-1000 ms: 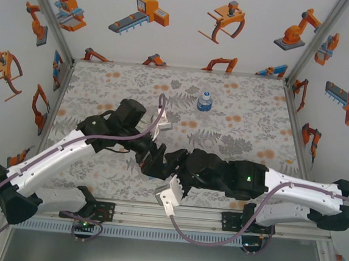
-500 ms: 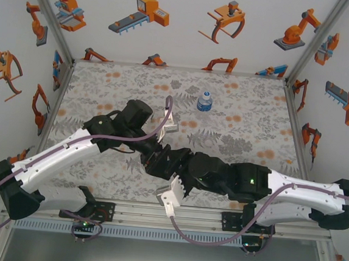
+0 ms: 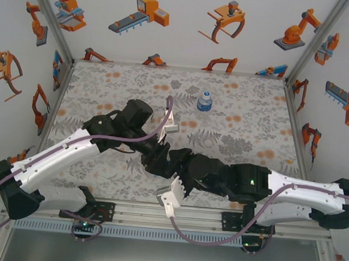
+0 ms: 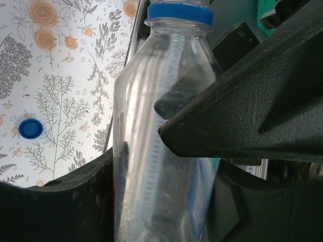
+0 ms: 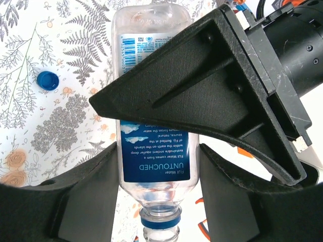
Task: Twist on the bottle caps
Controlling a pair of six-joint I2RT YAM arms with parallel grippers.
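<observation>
A clear bottle point(image 5: 155, 151) with a blue label lies between both grippers above the middle of the table. Its neck shows a blue ring point(image 5: 162, 222) and bare thread. My left gripper point(image 4: 161, 201) is shut on the bottle point(image 4: 151, 126) body, both fingers pressing its sides. My right gripper point(image 5: 159, 191) is shut round the label end, with both fingers against its sides. The two grippers, left point(image 3: 158, 158) and right point(image 3: 175, 162), meet in the top view and hide the bottle. A loose blue bottle cap point(image 4: 30, 128) lies on the cloth point(image 5: 48, 80).
A second bottle point(image 3: 205, 101) with a blue cap stands upright at the back of the flowered table point(image 3: 248, 125). The metal rail point(image 3: 167, 218) runs along the near edge under both arms. Walls close in the table's left, right and back.
My left arm came in toward the right gripper and its jaws closed from wide open onto the bottle. The right jaws have eased slightly wider.
</observation>
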